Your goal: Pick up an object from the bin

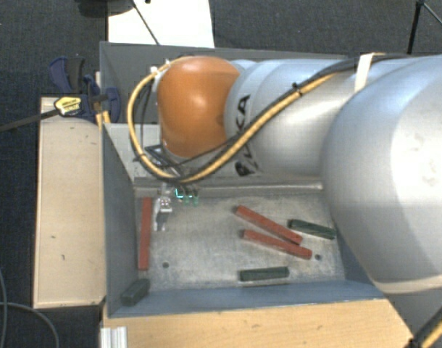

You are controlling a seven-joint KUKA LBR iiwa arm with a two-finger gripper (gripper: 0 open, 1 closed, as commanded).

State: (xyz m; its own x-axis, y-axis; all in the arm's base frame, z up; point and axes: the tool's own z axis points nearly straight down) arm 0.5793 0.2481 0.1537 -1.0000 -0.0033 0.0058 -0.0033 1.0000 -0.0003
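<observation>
Gripper hangs just beside a long red stick along the bin left wall; I cannot tell whether it is open. Descending here, I risk jamming against that wall.

Long red stick lying flat, far left.

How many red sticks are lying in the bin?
3: left stick along the left wall; upper stick and lower stick mid-floor, side by side. The arm may hide others.
</observation>
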